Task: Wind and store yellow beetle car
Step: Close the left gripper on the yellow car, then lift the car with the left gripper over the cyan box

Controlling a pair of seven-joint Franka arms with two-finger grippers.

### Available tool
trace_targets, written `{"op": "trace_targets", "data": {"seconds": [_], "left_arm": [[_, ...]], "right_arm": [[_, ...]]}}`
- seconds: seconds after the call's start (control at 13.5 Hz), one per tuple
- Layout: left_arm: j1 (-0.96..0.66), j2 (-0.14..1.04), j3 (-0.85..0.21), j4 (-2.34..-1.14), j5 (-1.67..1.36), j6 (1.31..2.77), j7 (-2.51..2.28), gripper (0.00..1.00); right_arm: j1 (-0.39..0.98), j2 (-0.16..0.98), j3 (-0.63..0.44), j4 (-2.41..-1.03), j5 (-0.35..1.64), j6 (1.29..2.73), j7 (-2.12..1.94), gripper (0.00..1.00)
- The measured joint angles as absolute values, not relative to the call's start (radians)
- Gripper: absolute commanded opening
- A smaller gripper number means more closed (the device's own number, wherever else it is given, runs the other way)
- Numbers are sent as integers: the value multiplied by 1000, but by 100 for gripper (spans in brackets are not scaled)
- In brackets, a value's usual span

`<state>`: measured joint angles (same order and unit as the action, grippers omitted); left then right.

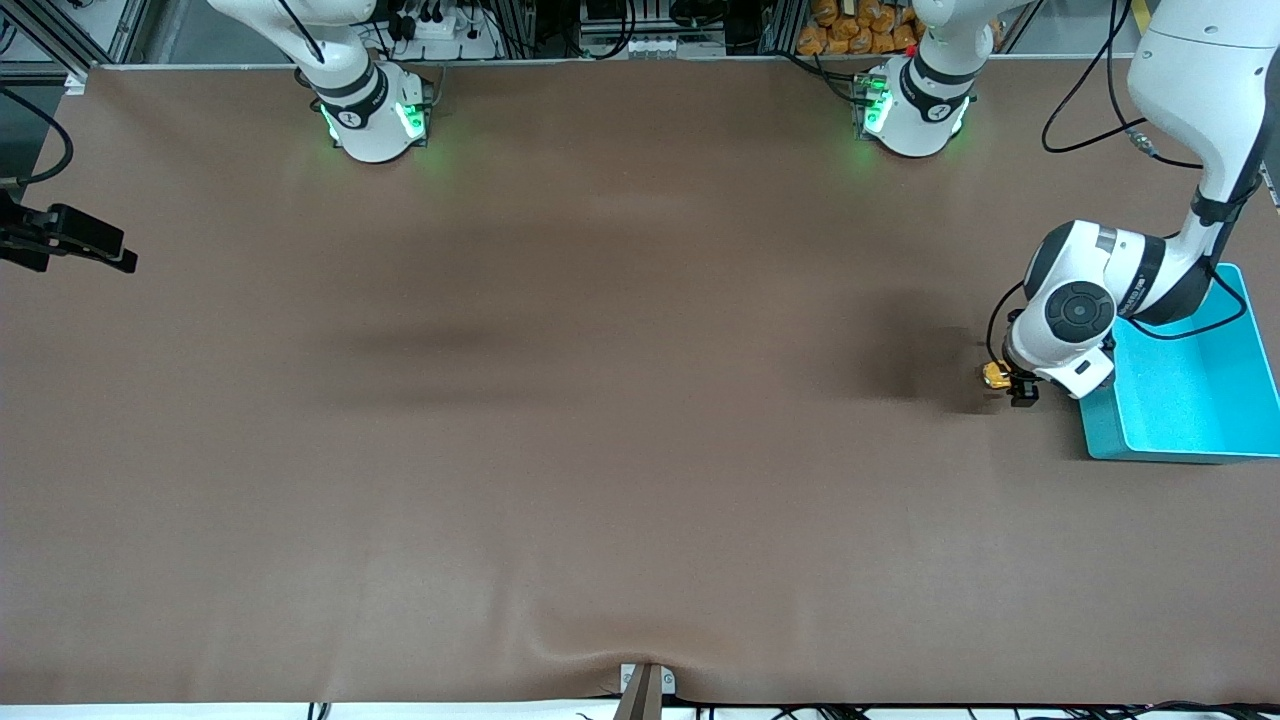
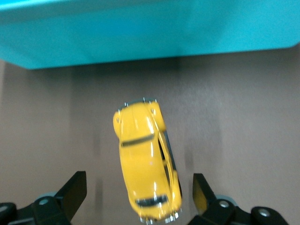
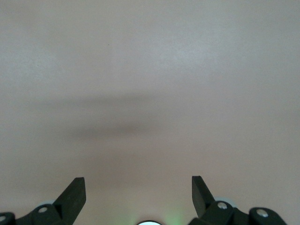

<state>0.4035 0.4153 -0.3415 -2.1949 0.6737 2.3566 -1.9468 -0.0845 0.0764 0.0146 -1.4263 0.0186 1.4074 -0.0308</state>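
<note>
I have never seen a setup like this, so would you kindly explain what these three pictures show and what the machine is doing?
Two white robot arms stand at a brown table. One picture looks down from a high camera facing them; the other two come from cameras on each arm's wrist. The left arm's pincer is open and low over a small yellow toy car, its fingers on either side without gripping it. The car sits on the table beside a teal bin, at the left arm's end. The right arm waits, its pincer open over bare table. Nothing is held yet.
</note>
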Motion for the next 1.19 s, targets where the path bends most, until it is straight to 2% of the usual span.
{"op": "trace_targets", "data": {"seconds": [0.3, 0.52, 0.74, 0.82, 0.89, 1.19], "left_arm": [[428, 437, -340, -2195, 694, 2357, -1947, 100], [427, 445, -341, -2195, 694, 2357, -1947, 62], [427, 445, -344, -2180, 699, 2360, -1947, 10], [426, 445, -347, -2175, 701, 2360, -1947, 3], [424, 445, -350, -2170, 701, 2360, -1947, 0], [418, 426, -421, -2108, 679, 2343, -1946, 0]], "right_arm": [[-85, 77, 11, -1426, 19, 1408, -31, 100], [-85, 78, 10, -1426, 19, 1408, -31, 100], [-85, 79, 10, -1426, 19, 1408, -31, 100], [-85, 79, 10, -1426, 19, 1408, -31, 100], [-85, 79, 9, -1426, 19, 1408, -31, 100], [-85, 79, 8, -1426, 19, 1408, -31, 100]]}}
